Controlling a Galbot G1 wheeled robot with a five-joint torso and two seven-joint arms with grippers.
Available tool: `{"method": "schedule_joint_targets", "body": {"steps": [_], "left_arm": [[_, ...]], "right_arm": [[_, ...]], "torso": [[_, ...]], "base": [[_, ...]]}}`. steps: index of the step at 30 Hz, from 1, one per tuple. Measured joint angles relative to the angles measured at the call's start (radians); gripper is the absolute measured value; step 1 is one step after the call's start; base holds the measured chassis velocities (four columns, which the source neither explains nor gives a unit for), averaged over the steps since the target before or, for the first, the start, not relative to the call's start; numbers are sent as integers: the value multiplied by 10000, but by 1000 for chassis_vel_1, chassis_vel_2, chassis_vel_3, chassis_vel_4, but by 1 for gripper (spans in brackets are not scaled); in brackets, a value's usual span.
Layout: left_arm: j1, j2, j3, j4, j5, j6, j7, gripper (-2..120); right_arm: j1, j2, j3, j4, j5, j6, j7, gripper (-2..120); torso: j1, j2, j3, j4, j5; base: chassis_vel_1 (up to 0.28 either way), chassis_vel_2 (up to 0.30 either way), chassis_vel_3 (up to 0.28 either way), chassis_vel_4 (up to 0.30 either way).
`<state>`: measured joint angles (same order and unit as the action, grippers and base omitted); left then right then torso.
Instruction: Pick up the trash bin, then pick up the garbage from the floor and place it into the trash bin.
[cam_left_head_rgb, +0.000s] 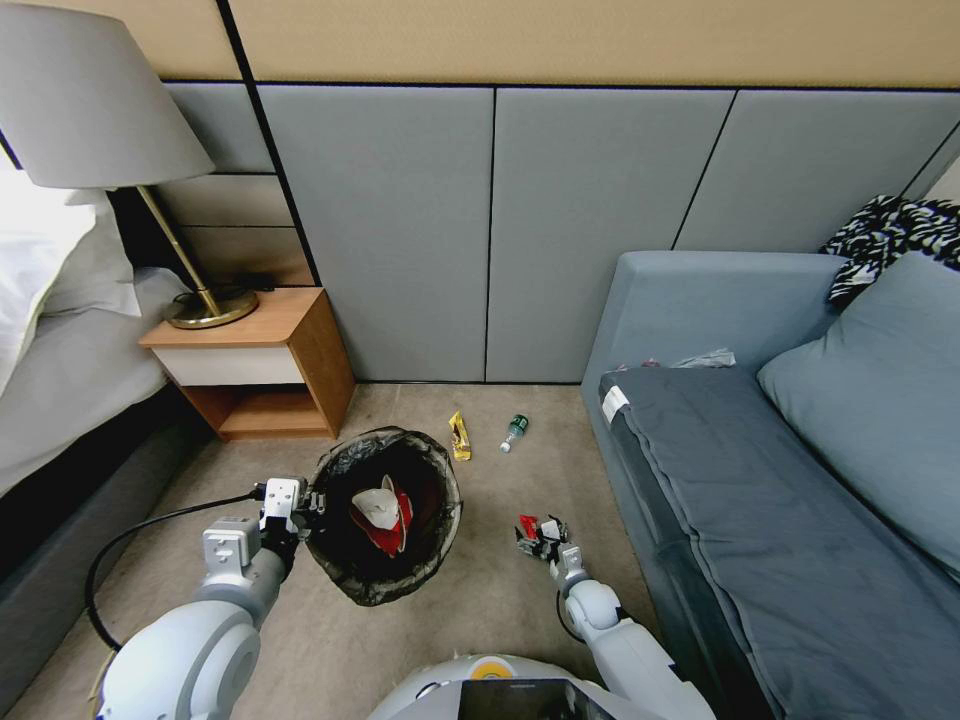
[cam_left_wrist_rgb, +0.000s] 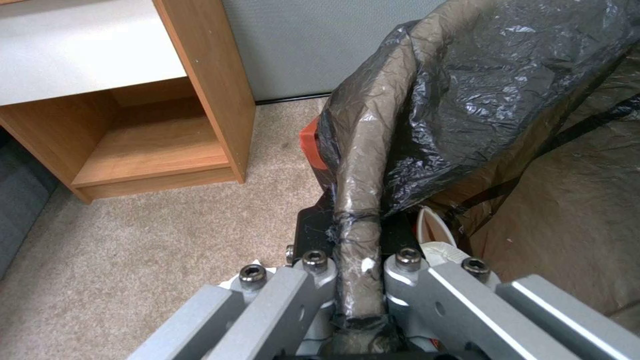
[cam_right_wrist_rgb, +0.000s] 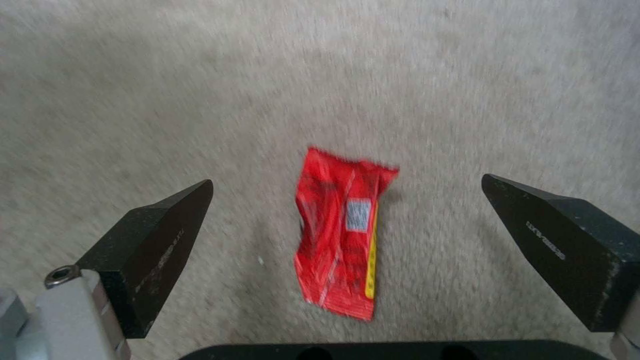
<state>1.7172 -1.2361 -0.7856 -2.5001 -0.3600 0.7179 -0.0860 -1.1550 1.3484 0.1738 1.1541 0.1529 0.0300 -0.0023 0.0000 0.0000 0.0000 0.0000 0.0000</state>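
Now your left gripper (cam_left_wrist_rgb: 357, 280) is clamped on the bag-wrapped rim of the trash bin (cam_left_head_rgb: 385, 515), right of the nightstand (cam_left_head_rgb: 260, 365). Your right gripper (cam_right_wrist_rgb: 347, 235), jaws spread wide, hangs above a red wrapper (cam_right_wrist_rgb: 340, 230) lying on the carpet (cam_right_wrist_rgb: 200, 100) near the sofa (cam_left_head_rgb: 760, 480).

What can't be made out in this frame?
- Head view: the red wrapper is partly hidden under the open right gripper.
- Head view: green bottle label too small.
- Left wrist view: left gripper, shut on the trash bin rim; the bag hides part of the bin's contents.
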Motion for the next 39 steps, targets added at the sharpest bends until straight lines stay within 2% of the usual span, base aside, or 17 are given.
{"method": "schedule_joint_targets", "body": {"steps": [16, 39], "left_arm": [[-24, 9, 17, 0, 31, 0, 13, 1], [-60, 13, 26, 0, 49, -3, 23, 1]], "right_arm": [[428, 297, 152, -1114, -261, 448, -157, 100], [615, 461, 193, -1524, -389, 617, -130, 100]], "torso": [[0, 0, 0, 0, 1], [0, 0, 0, 0, 0]], "base": [[0, 0, 0, 0], [0, 0, 0, 0]]}}
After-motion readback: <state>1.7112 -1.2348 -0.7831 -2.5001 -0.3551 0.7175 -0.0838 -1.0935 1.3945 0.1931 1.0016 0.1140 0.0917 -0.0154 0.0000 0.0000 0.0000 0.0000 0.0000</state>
